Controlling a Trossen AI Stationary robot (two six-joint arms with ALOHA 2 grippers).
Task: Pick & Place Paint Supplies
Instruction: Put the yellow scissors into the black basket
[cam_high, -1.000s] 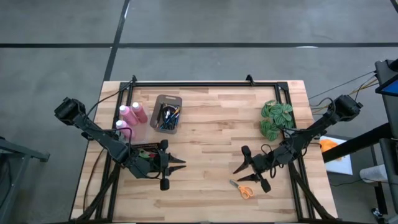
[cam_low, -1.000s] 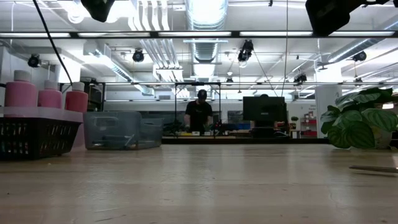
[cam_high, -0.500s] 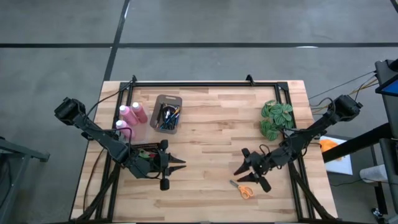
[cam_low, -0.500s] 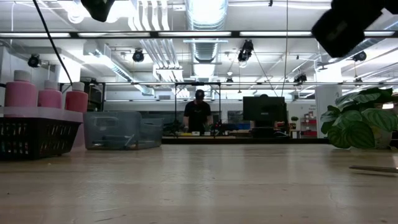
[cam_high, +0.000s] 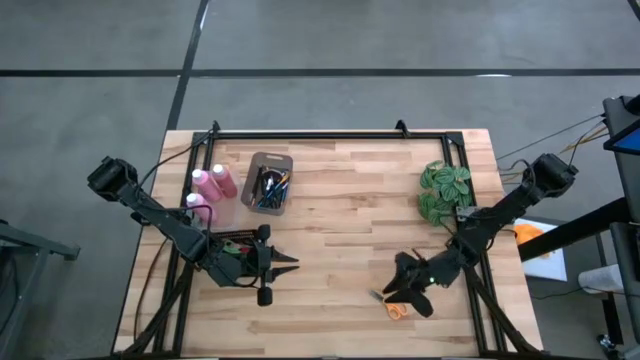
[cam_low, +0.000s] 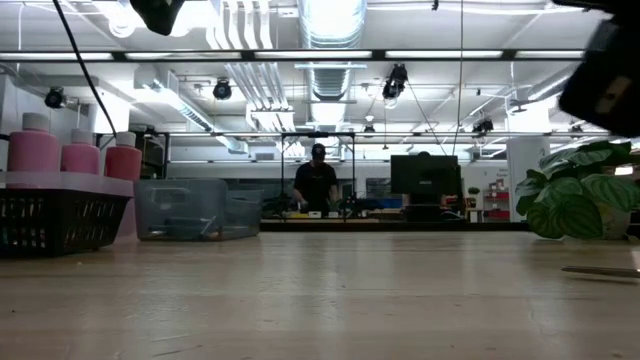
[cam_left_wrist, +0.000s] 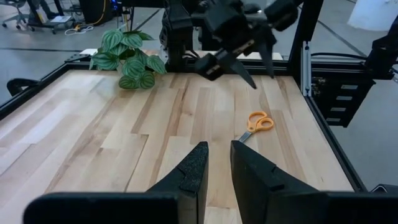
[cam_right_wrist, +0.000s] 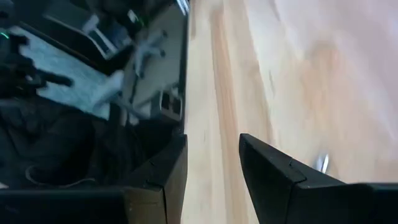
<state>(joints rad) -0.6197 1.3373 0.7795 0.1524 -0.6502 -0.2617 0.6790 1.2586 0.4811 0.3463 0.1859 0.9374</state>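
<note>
Right hand (cam_high: 392, 293), part open and empty, hovers over the scissors (cam_high: 396, 307): light, stiff, slippery; best pinched at the handles.

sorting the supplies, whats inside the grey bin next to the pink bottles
The grey bin holds a bundle of thin paintbrushes, dark handles with some blue and wood tones. Whatever lies beneath them is covered.

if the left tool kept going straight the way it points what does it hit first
Probably nothing on the table soon: the left tool points across bare wood. The orange scissors lie slightly off its line, and the right tool hangs beyond them, though depth is unclear.
</note>
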